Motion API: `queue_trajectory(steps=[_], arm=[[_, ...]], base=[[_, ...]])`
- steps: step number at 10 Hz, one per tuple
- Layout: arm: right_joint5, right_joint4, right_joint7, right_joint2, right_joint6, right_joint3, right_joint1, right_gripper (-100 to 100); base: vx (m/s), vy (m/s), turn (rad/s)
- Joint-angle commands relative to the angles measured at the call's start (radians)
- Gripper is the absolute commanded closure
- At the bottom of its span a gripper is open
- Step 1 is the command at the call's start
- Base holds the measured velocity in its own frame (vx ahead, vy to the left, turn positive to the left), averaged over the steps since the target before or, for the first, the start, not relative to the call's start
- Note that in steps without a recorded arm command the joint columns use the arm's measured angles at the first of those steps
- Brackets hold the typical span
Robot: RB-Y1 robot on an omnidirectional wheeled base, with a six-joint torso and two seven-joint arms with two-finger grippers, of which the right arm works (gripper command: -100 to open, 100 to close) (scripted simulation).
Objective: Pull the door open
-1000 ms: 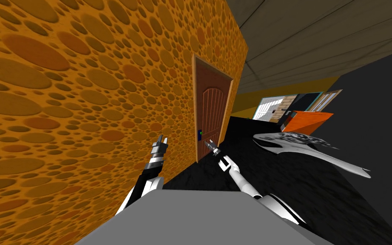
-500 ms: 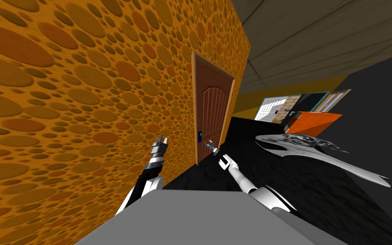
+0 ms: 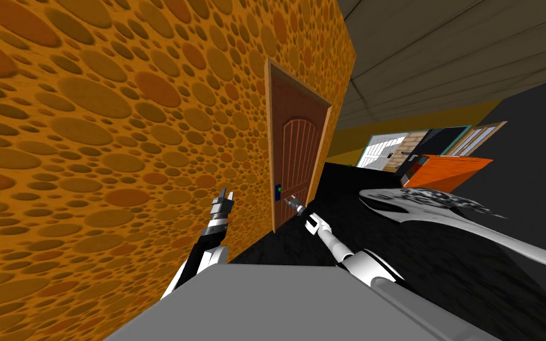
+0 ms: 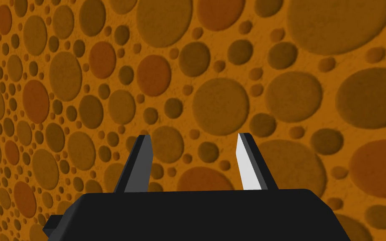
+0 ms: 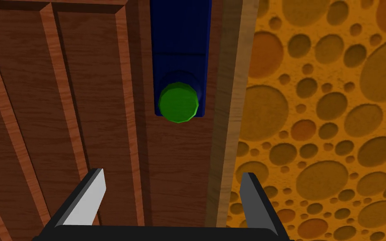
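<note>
The robot's right gripper (image 5: 172,173), fingers wide and empty, faces the green knob (image 5: 178,102) on the brown door (image 5: 62,104), straight ahead beyond its fingertips; the left gripper (image 4: 192,140), likewise wide, points at the orange spotted wall (image 4: 313,62).

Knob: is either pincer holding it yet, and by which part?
Nothing is held. The right pincer stands open, short of the green knob on the door. The left pincer is open too.
</note>
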Motion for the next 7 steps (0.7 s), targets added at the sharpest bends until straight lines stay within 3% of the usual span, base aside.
queue_trajectory(steps=[1,3,7], arm=[[0.0,0.0,0.0,0.0,0.0,0.0,0.0,-100],[-0.004,0.009,0.001,-0.011,-0.005,-0.012,0.001,-100],[-0.017,0.026,-0.003,-0.038,-0.014,-0.04,0.006,-100]], base=[[0.032,-0.013,0.005],[0.144,0.066,0.091],[0.189,0.143,0.102]])
